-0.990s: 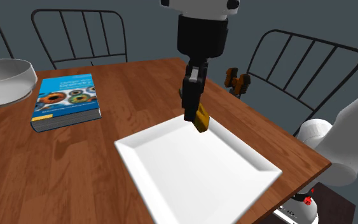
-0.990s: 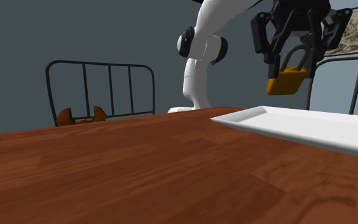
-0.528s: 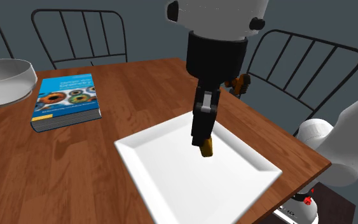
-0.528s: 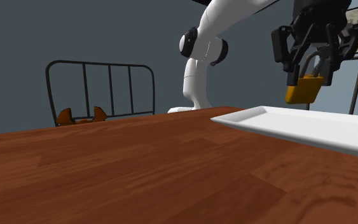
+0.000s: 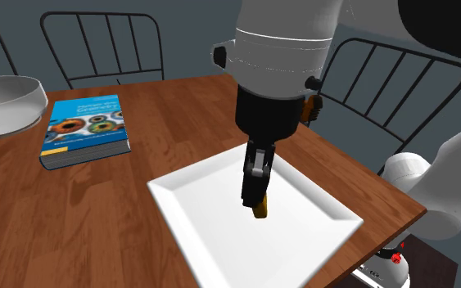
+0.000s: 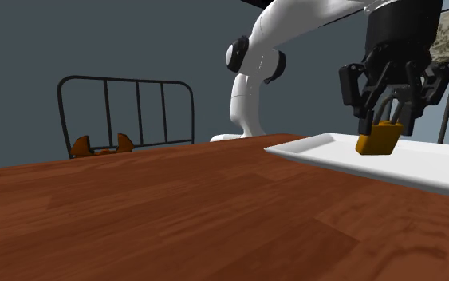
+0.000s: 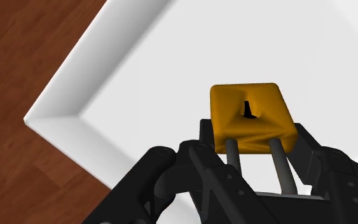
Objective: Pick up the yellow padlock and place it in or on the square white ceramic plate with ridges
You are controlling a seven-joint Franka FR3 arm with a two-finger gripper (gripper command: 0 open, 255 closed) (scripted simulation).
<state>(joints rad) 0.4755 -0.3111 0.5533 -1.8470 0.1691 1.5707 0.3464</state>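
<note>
**Shoulder view.** Brown wooden table [image 5: 179, 114], carrying in order of size: a square white plate [image 5: 212, 237] with a stepped rim, on the table's five o'clock corner; a book [image 5: 85, 131] at ten o'clock from the plate and well apart from it; a pale bowl [image 5: 3, 102] farther out on the same bearing. The white arm [image 5: 282, 49] hangs over the plate; its black claw [image 5: 255, 195] is pinched on the padlock [image 5: 259, 208], which hangs over the plate's flat middle, a little toward one o'clock.

**Wrist view.** The two fingers clasp the yellow body by its side edges, the grey shackle free between them, with the keyhole [image 7: 248, 110] facing the camera.

**Second exterior view.** The padlock's base sits low over the plate, near the height of the rim; whether it touches cannot be told.

**Handling, as judged.** The padlock is stiff, compact and likely heavy for its bulk; its faces look smooth and so probably slippery; if held by the shackle it could swing or pivot, whereas a hold across the body's two flat sides would be steadier; the plate is the fragile partner, so a low, gentle release suits it better than a drop.
</note>
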